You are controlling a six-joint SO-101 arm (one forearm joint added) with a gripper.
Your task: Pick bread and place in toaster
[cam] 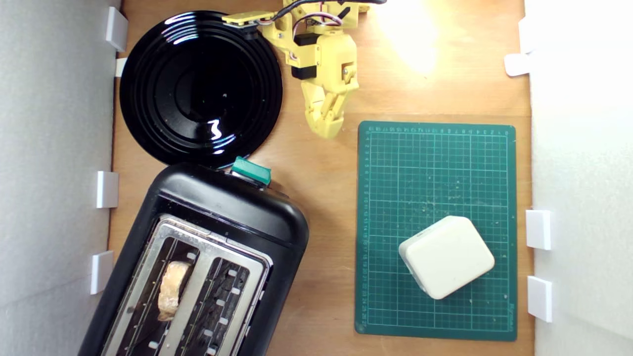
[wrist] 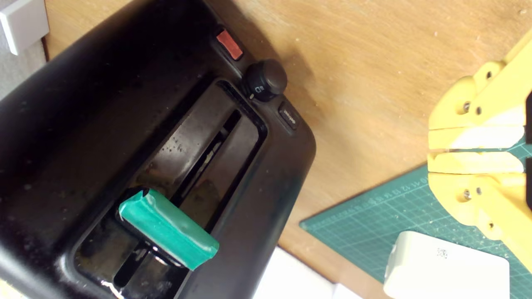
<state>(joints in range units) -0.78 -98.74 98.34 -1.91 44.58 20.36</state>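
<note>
The bread (cam: 171,290), a tan holey half-slice with brown crust, stands in one slot of the black toaster (cam: 217,207), the slot nearer the exterior view's left. The toaster has a silver top plate and a teal-green lever (cam: 251,170) (wrist: 168,228). My yellow gripper (cam: 327,129) (wrist: 434,150) hangs shut and empty over bare wood near the top centre of the exterior view, well apart from the toaster. In the wrist view the two fingers (wrist: 474,137) press together, and the toaster's lever end (wrist: 124,124) fills the left half of the frame; the bread is hidden there.
A round glossy black plate (cam: 200,86) lies beside the gripper, on the exterior view's left. A green cutting mat (cam: 435,163) (wrist: 374,216) holds a cream-white rounded block (cam: 446,256) (wrist: 447,268). White brackets (cam: 107,189) line the wooden board's edges.
</note>
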